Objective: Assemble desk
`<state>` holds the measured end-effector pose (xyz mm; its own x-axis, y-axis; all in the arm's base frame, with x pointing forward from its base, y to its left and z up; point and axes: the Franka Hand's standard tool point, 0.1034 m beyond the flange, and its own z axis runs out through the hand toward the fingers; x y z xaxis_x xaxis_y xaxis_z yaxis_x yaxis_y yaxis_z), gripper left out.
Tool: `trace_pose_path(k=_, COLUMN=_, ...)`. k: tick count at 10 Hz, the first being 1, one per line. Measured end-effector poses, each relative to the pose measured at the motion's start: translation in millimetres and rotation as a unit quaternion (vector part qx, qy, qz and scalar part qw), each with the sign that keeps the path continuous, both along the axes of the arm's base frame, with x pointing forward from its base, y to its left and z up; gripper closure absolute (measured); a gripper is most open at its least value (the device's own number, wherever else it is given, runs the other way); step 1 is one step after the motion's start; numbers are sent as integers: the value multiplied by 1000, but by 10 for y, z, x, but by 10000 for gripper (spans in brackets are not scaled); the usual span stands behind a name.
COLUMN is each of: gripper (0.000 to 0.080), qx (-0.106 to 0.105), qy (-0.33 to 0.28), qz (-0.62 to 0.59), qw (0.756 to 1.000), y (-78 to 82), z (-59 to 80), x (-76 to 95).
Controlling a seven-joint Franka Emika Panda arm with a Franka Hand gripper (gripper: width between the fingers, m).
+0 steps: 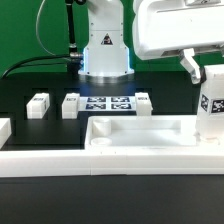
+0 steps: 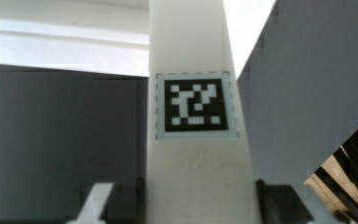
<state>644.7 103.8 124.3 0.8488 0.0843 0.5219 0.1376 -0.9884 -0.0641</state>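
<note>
Gripping a white square post: the gripper (image 1: 203, 72) (image 2: 190, 207) has its jaws closed on the held leg (image 1: 210, 110) (image 2: 197, 50), clamped near the upper end. The leg hangs upright, straight down from the jaws, with no visible tilt.

Wrist view: the fingertips (image 2: 98, 205) sit one on each side of the post, and the post fills the space between them. A black-and-white tag (image 2: 195, 105) (image 1: 214, 101) is on the face of the leg, below the jaws and turned toward the wrist camera. The surroundings on both sides of the post are dark and blurred, and I cannot make them out.

Exterior view: the desk top (image 1: 140, 150), a wide white tray with a raised rim, lies flat on the black table (image 1: 30, 85), below the jaws and reaching away from them toward the exterior view's left. The lower end of the held leg is down at the tray's end nearest the jaws. I cannot tell whether it touches the tray or stands just beside it.

Three loose legs (image 1: 70, 106) lie on the table beyond the tray, well apart from the jaws and lower than them. Two are grouped far from the gripper, and the third lies closer to it. The marker board (image 1: 107, 103) lies flat between the second and third of these.

A long white border rail (image 1: 60, 168) runs along the near side of the tray, below the jaws. The robot base (image 1: 105, 50) stands behind the marker board.
</note>
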Motion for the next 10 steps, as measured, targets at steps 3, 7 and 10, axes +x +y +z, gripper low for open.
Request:
trace_pose_path(k=3, gripper=196, qx=0, qy=0, qz=0, qw=1000, y=1, z=-1, x=-1)
trace_pose_path(k=7, gripper=152, qx=0, qy=0, qz=0, qw=1000, y=1, z=-1, x=-1)
trace_pose_path(k=10, gripper=151, qx=0, qy=0, qz=0, qw=1000, y=1, z=1, x=2)
